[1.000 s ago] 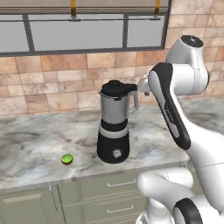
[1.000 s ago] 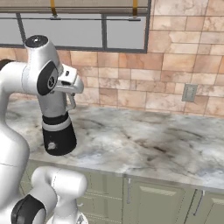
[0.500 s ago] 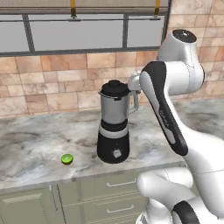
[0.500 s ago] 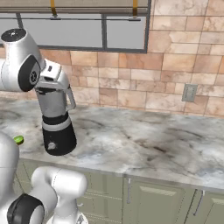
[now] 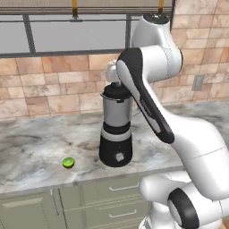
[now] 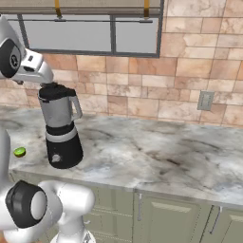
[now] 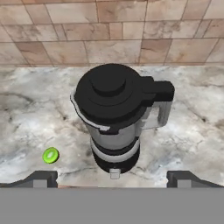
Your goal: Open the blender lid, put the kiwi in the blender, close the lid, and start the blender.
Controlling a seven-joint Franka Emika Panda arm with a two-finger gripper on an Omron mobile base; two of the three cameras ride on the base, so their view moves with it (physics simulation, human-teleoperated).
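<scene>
Black lid (image 7: 109, 89) sits square on the blender (image 5: 116, 129), raised knob in the middle, so step one isn't done. I've got the end effector (image 7: 111, 177) hovering above it, fingers spread wide, nothing held; I reckon that's lined up to drop on the knob. Grey jar, handle to one side. Kiwi (image 5: 68, 162) waits on the marble bench (image 5: 31, 147), bright green, near the base.

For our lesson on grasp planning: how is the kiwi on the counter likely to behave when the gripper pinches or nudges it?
The kiwi looks small and cut in half, so it probably rocks or slides if nudged. It lies free on the marble counter, apart from the blender, so nothing would stop it. It is probably light.
</scene>
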